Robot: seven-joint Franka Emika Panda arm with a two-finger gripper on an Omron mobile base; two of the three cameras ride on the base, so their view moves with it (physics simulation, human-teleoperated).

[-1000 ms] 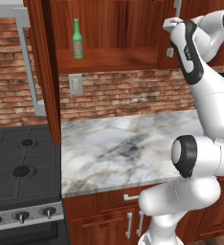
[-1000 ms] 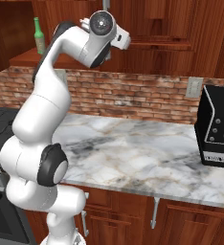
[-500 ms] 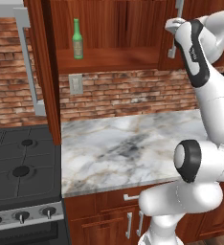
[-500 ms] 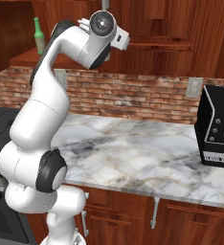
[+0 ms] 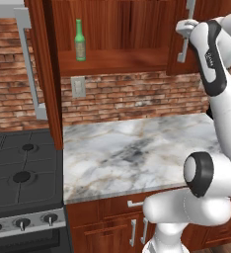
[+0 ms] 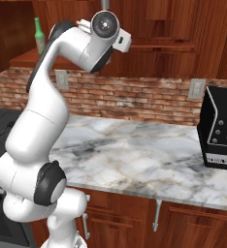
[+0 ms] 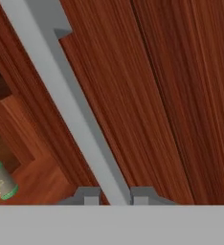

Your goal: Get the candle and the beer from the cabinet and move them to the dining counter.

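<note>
Clamping gripper [image 7: 115, 197] on cabinet [image 5: 137, 29] door handle [image 7: 71, 100] (jaws wider 1 s ago), beer [image 5: 80, 40] unmoved

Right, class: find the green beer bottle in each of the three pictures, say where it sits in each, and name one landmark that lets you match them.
Left base view: the beer stands upright at upper left, on the open cabinet shelf.
Right base view: at the top left, on the same shelf, left of the arm.
Hand view: its green end shows at the lower left edge, beside the door.
Shared landmark: the silver bar handle, which the gripper has closed on.
</note>
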